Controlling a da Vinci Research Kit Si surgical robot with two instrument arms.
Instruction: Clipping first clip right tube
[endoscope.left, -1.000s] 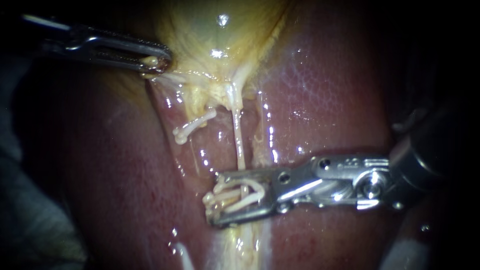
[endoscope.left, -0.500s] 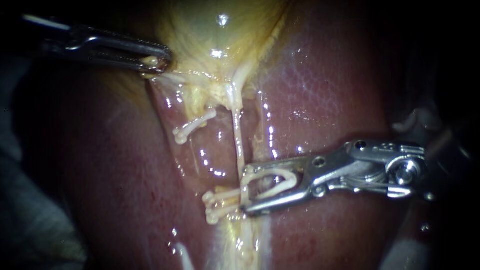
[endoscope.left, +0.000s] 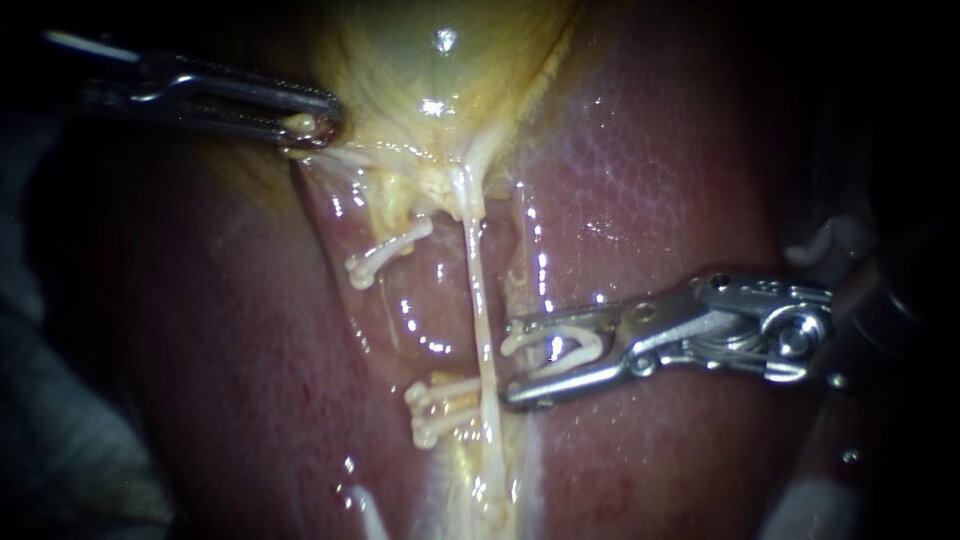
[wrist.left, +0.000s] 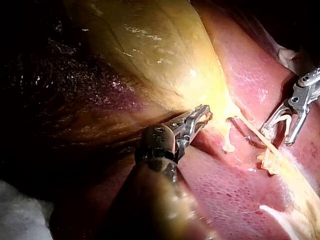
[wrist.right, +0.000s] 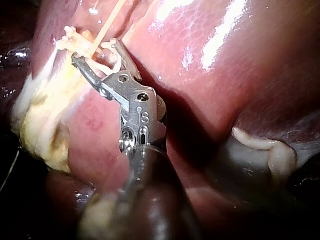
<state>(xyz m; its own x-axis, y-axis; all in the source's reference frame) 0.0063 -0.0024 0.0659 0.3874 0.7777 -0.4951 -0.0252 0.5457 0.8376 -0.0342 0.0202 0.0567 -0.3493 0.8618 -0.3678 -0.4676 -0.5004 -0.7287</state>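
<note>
Pale right tube (endoscope.left: 478, 300) ran top to bottom of endoscope view, from gallbladder (endoscope.left: 430, 60) over liver (endoscope.left: 650, 180). Your right instrument's end effector (endoscope.left: 512, 362), spread wide, carried open clip (endoscope.left: 580, 350) crosswise to tube. Tips lay just right of tube, not yet straddling. Your left instrument (endoscope.left: 315, 125) clamped gallbladder edge.
</note>
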